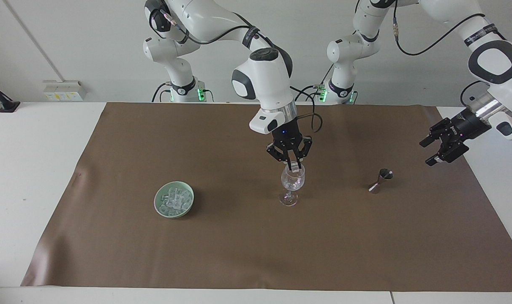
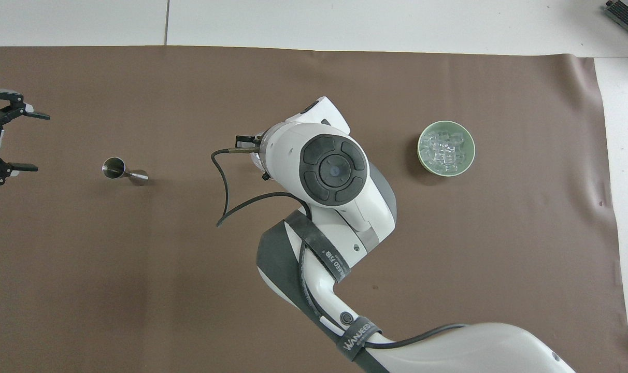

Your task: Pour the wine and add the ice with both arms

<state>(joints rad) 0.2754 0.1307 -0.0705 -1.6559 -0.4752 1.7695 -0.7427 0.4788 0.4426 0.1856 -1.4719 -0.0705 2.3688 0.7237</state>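
white table [image 1: 36,169] under a brown mat [image 1: 239,245], plain pale wall at the robots' end. right gripper [image 1: 293,165] hangs at the mouth of the wine glass [image 1: 292,182] mid-mat, fingertips pinched on 1 ice cube [image 1: 295,166]. remaining ice [image 2: 445,150] sits heaped in the green bowl [image 2: 424,158] toward the right arm's end. left gripper [image 1: 441,147] is raised over the mat edge at the left arm's end, near the steel jigger [image 1: 379,180], fingers spread, grasping nothing.

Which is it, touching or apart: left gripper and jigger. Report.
Apart. The facing view shows bare mat between the open left gripper, up in the air, and the jigger standing on it.
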